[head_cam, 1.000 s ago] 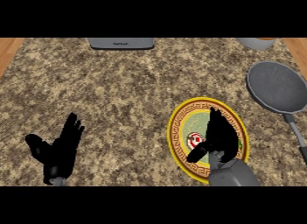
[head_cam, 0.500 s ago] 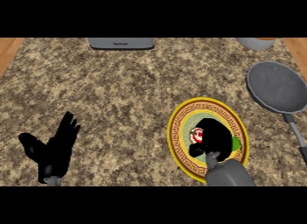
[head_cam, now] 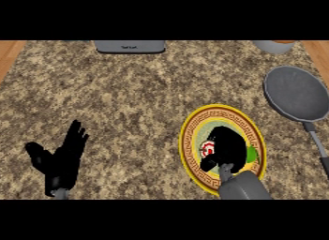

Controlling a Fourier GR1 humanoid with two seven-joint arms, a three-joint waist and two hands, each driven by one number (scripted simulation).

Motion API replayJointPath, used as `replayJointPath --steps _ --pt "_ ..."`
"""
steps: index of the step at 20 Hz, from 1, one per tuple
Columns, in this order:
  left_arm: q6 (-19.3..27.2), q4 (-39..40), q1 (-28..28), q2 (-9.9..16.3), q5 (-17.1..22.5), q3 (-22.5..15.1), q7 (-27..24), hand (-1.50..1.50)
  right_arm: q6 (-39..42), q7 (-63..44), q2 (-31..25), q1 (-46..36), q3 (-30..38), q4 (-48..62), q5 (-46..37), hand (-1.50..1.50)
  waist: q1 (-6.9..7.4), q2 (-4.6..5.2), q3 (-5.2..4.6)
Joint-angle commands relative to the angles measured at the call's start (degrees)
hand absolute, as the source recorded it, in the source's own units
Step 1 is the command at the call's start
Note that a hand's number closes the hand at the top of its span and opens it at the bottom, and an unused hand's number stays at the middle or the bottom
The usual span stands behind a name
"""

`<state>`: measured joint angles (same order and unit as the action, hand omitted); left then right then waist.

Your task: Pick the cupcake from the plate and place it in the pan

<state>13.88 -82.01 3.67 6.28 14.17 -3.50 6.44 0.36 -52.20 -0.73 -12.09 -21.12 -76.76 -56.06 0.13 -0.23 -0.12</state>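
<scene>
A yellow-rimmed plate point(head_cam: 191, 125) with a patterned border lies right of the counter's middle. My right hand point(head_cam: 227, 146) sits over its centre with the fingers curled round the cupcake point(head_cam: 209, 149), of which only a red and white patch shows at the hand's left edge. A bit of green peeks out at the hand's right side. The grey pan point(head_cam: 296, 92) lies at the upper right, its dark handle point(head_cam: 325, 159) running down toward the lower right; it holds nothing. My left hand point(head_cam: 60, 158) rests open at the lower left, fingers up.
A grey appliance point(head_cam: 129, 46) stands at the counter's back edge, and a grey container point(head_cam: 272, 45) at the back right. Wooden floor shows past the counter's left and right edges.
My right hand's fingers went from stretched over the plate to curled round the cupcake. The left hand shifted slightly and stays open.
</scene>
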Motion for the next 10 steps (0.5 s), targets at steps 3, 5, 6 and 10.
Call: replayJointPath --steps 3,5,6,10 --pt "-0.55 -0.35 -1.60 1.01 0.42 0.75 1.60 0.00 7.46 15.90 -4.95 -2.28 -7.27 -0.79 2.10 1.50 0.43 0.27 0.14" --pt "-1.51 0.33 0.66 -0.69 0.26 -0.62 -1.33 0.00 8.63 21.62 -7.17 -1.47 -9.86 -1.12 2.25 1.50 0.43 0.23 0.12" --pt "0.64 1.54 -1.91 -1.02 -0.52 -0.06 0.41 0.00 8.98 22.81 -7.19 -3.50 -9.00 0.75 2.37 1.50 0.24 0.35 0.13" --pt "-1.23 -0.99 0.71 0.25 -0.04 0.14 0.16 0.00 3.04 21.51 -9.46 -0.14 -12.13 -9.47 -4.93 1.50 -0.35 0.00 0.11"
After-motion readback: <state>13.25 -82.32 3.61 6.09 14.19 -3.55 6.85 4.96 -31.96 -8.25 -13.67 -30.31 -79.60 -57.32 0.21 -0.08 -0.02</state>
